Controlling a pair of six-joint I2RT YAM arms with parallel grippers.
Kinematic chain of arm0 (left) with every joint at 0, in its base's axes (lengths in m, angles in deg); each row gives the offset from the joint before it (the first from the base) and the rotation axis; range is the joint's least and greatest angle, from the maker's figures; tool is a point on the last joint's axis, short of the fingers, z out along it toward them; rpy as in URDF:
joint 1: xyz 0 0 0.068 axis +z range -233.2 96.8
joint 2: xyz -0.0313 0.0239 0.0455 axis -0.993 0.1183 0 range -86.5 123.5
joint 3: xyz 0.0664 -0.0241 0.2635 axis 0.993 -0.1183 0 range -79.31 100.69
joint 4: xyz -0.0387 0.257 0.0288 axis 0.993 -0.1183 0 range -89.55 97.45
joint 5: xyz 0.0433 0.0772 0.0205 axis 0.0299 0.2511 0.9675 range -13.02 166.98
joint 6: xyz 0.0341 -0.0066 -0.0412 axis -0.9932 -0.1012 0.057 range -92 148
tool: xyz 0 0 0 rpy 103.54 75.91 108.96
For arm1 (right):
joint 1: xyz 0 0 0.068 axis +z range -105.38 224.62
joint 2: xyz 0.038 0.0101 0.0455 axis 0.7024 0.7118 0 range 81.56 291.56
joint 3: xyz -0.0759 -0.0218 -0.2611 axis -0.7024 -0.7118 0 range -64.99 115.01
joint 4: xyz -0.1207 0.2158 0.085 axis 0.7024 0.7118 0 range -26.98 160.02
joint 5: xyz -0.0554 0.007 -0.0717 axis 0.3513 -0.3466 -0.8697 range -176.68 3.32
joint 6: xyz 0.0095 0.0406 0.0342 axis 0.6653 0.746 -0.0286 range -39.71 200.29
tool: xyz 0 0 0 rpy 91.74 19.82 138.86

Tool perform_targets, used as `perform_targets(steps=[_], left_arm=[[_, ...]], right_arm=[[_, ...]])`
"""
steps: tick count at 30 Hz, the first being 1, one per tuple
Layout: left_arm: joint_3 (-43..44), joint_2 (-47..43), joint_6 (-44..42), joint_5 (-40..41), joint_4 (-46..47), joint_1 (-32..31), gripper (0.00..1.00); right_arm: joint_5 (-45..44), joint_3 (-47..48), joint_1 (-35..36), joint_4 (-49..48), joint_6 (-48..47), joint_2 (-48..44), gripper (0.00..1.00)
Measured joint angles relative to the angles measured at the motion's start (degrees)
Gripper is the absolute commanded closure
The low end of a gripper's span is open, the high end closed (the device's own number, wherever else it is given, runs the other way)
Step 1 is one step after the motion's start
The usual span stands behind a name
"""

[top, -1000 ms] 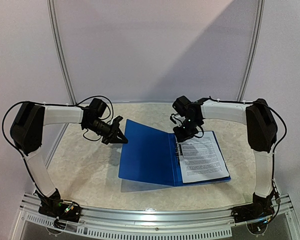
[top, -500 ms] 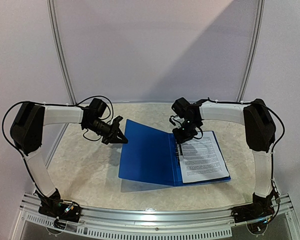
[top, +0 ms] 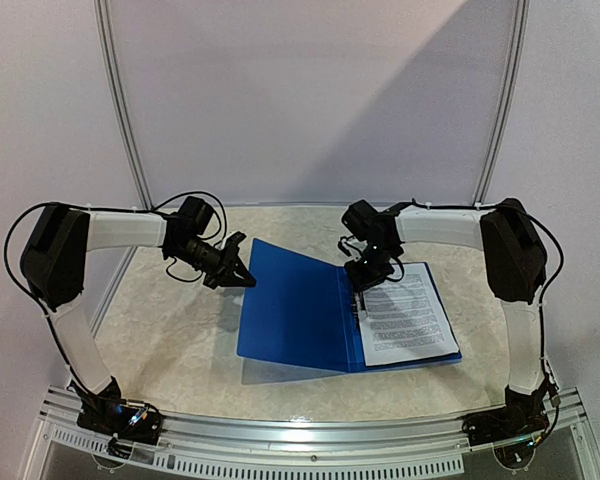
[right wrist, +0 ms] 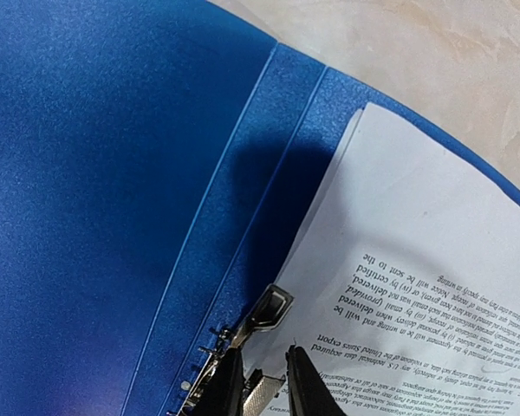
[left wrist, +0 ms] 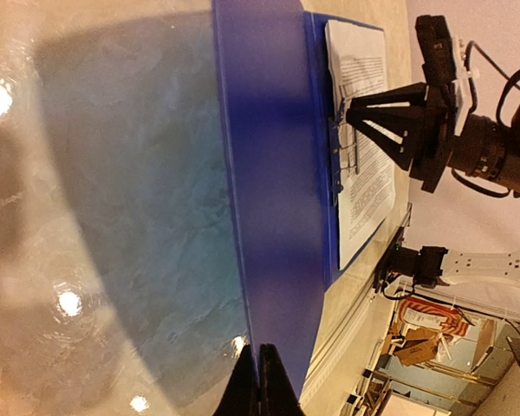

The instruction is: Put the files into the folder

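Observation:
The dark-blue folder (top: 290, 305) lies open on the table. Its left cover is lifted. The white printed files (top: 405, 315) lie on its right half, next to the metal spine clip (top: 358, 305). My left gripper (top: 242, 275) is shut on the raised cover's far-left edge; in the left wrist view its tips (left wrist: 260, 386) pinch the cover (left wrist: 277, 173) edge-on. My right gripper (top: 362, 288) is over the spine. In the right wrist view it (right wrist: 264, 386) stands narrowly apart, closed around the metal clip (right wrist: 273, 308), with the files (right wrist: 416, 286) just right of it.
The marbled table top (top: 170, 340) extends left of and in front of the folder. A metal rail (top: 310, 440) runs along the near edge between the arm bases. Curved white walls stand close behind.
My right gripper has lowered slightly, towards the spine clip. The left gripper and the lifted cover have not moved.

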Motion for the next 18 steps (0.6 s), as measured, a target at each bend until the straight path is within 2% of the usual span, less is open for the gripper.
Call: perform_targets(steps=[18], left_arm=[[0.00,0.00,0.02,-0.17,-0.07,0.00,1.00]], right_arm=[[2.19,-3.15,0.72,-0.85,1.88,-2.43,0.84]])
